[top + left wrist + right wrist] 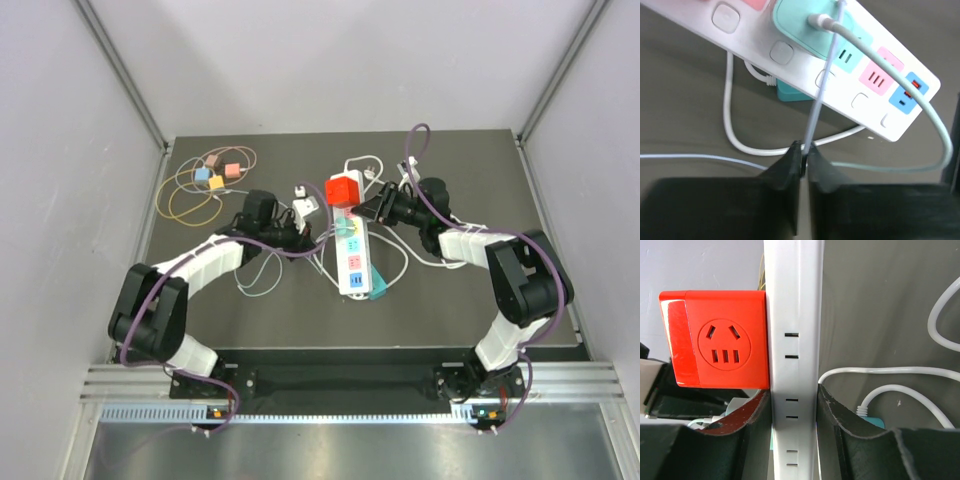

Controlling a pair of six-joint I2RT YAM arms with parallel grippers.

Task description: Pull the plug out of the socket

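We see a long white plastic power strip (355, 262) with pink, mint-green and blue socket panels, held above a dark grey table mat (450, 300). At its far end is a glossy bright-red cube adapter (343, 190); next to it are a mint-green plastic plug (790, 20) and a thin grey-lilac cord (814, 110).

White power strip (353, 265) is held up over mid-mat (450, 310), running 12 to 6 o'clock. There's a red cube adapter (343, 190) on its 12 o'clock end, with a teal plug (349, 229) just below it. Left gripper (303, 237) is in at the strip's 9 o'clock. Right gripper (383, 207) is at 1 o'clock beside the cube. Thin cable (260, 290) loops out at 8 o'clock, and coloured cable coils (205, 185) sit at 10.
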